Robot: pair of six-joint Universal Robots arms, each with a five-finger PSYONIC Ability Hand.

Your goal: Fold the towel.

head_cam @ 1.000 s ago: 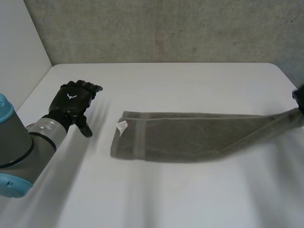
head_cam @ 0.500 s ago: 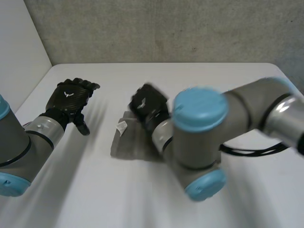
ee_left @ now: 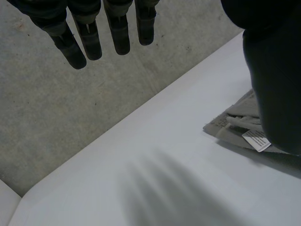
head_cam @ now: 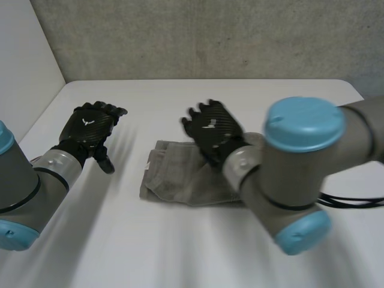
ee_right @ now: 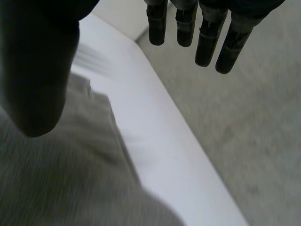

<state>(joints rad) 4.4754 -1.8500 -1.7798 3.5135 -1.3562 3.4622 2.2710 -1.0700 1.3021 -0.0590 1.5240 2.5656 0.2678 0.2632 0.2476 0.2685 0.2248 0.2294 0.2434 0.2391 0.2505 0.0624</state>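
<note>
Your left hand (head_cam: 90, 127): fingers straight and slightly spread, left arm (head_cam: 24, 186) angled in from the near side. Your right hand (head_cam: 213, 129): fingers straight, uncurled, right arm (head_cam: 300, 174) reaching toward centre.

Head camera overhead, wrist cameras close (all share towel (head_cam: 174, 177))

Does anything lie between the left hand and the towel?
Nothing visible. Only bare table separates the open left hand from the nearest end of the towel. The right hand, also open, is over the towel itself, not in that gap.
</note>
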